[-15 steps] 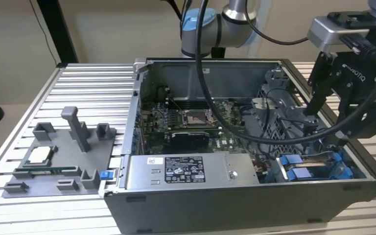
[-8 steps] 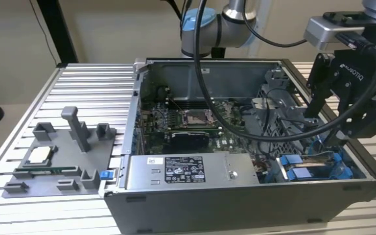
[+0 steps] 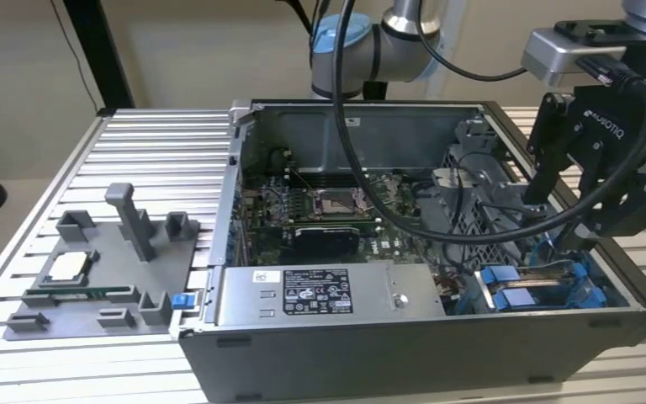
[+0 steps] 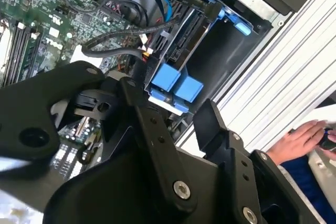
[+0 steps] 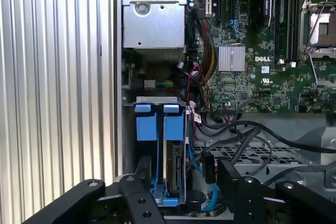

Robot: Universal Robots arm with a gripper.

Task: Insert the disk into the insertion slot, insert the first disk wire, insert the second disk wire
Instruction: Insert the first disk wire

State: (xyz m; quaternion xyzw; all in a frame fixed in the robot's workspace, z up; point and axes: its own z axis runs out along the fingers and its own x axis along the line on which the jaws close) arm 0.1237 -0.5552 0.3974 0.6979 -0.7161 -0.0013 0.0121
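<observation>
The disk [image 5: 173, 166] stands on edge in its bright blue bracket, set down into the insertion slot [image 3: 570, 282], at the lower right of the exterior view, in the near corner of an open computer case [image 3: 413, 353]. It looks seated, level with the empty blue bracket just beside it.

The claw [image 5: 184, 174] hangs straight over that corner, its two black fingers [image 5: 143, 174] spread wide either side of the disk. One finger sits just beside the blue bracket and the other stands apart from it, so the claw grips nothing.

Judging by this, the disk step is done or all but done, and the wire steps are not. A blue cable [image 5: 212, 200] and several black cables [image 5: 247, 135] lie loose near the disk, and I cannot tell whether any is plugged in. Work in this corner calls for fine aim, since the cables crowd the narrow gap beside the slot.

Further out, a silver power box [image 3: 300, 295] lies along the case's near side, at the exterior view's lower centre, with the green circuit board [image 3: 323, 210] behind it. The case rests on a ribbed metal worktop [image 3: 155, 160]. A grey plastic tray [image 3: 87, 295] sits at the lower left. A person's hand [image 4: 302, 140] rests outside the case.
</observation>
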